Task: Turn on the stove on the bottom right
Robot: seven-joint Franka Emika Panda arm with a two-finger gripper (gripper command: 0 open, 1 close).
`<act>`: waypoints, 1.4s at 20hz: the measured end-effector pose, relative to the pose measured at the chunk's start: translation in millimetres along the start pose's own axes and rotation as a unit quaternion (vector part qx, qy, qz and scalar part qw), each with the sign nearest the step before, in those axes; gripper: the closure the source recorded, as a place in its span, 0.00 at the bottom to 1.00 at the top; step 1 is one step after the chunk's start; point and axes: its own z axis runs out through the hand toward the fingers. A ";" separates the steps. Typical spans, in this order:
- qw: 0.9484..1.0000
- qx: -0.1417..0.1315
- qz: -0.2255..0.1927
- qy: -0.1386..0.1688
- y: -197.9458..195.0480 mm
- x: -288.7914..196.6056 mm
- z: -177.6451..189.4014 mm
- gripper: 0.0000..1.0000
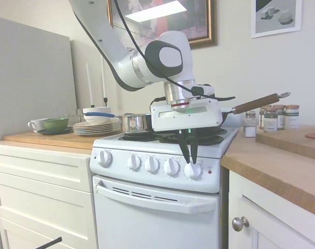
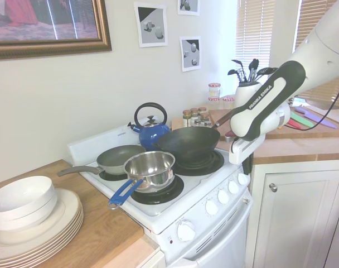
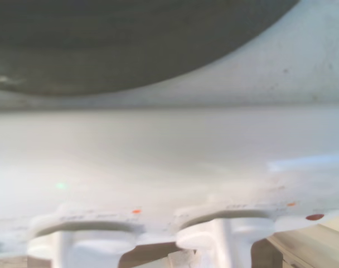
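The jaws [image 1: 189,157] point straight down, fingers drawn close together near the rightmost knob [image 1: 192,170] of the stove [image 1: 157,207]. That knob sits at the end of a row of five on the white front panel, just beside a small red light [image 1: 210,171]. The stove stands between two wooden counters [image 1: 282,166]. On its burners: a black wok [image 2: 187,145], a steel saucepan [image 2: 151,167] with blue handle, a grey frying pan [image 2: 118,158] and a blue kettle [image 2: 150,131]. Stacked plates [image 2: 41,226] rest on the other counter.
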 end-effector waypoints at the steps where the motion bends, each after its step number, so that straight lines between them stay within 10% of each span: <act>1: 1.000 -0.001 0.001 -0.001 0.4 1.4 2.3 1.00; 28: 1.000 -0.003 -0.011 0.001 -17.1 0.1 7.8 1.00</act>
